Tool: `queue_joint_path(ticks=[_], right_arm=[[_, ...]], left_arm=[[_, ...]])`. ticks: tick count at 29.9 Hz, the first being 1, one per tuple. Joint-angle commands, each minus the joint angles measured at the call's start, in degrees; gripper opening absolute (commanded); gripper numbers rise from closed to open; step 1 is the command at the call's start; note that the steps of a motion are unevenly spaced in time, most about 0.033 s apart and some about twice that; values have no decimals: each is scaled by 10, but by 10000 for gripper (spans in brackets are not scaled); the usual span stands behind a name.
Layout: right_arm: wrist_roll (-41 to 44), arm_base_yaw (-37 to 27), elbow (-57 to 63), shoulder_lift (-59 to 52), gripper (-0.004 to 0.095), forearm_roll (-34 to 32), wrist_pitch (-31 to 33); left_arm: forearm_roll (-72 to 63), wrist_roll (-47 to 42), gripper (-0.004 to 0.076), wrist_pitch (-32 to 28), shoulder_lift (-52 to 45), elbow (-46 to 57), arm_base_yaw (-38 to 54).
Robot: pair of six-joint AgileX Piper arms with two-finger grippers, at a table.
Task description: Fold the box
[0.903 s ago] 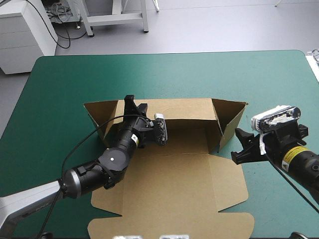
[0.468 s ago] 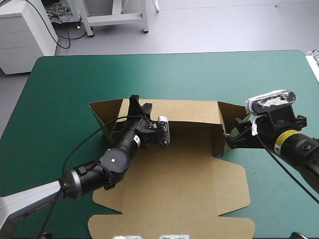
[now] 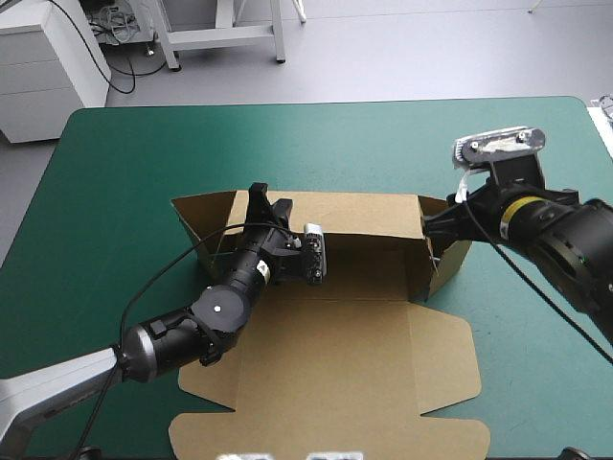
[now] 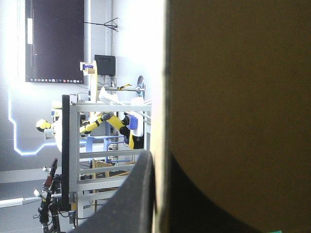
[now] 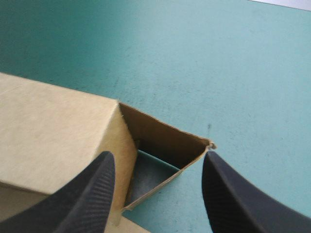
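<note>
Box (image 3: 335,364) sits mid-table on teal-green cover (image 3: 144,163). Brown board, lid panel flat on the near side, far wall stood up, end flaps raised at both corners. L pincer (image 3: 263,203) is up at the far wall near its L end, pressed together on the board. In L wrist cam one black finger (image 4: 131,199) lies tight against the wall's edge, and the sheet (image 4: 233,97) fills only the right side of the view. I can't make out the 2nd finger clearly, it's in shadow behind the board. R pincer (image 3: 436,228) is at the opposite corner with fingers half open. In R wrist cam the raised end flap (image 5: 160,141) stands between and just ahead of the two tips (image 5: 158,155), making a three-sided pocket with the wall (image 5: 58,126), cover visible down inside it. One finger overlaps the wall's outer face, the other hangs over bare cover (image 5: 218,58) just beside the flap's torn-looking tip. Can't tell if either finger is touching the board. Both arms are raised and angled in toward the far wall.
</note>
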Motion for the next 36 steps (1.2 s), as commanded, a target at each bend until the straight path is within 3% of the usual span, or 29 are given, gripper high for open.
queue_joint_path(ticks=[1, 12, 25, 36], right_arm=[[3, -52, -50, 28, 496, -23, -1], [-108, -158, -144, 130, 497, 56, 1], [-205, -219, -249, 255, 497, 123, 1], [-284, -240, -256, 328, 497, 166, 8]], left_arm=[[22, -10, -9, 14, -20, -16, -4], [17, -10, -9, 13, -20, -16, -4], [0, -10, -8, 3, -20, -16, -4], [3, -10, -9, 0, -20, -16, -4]])
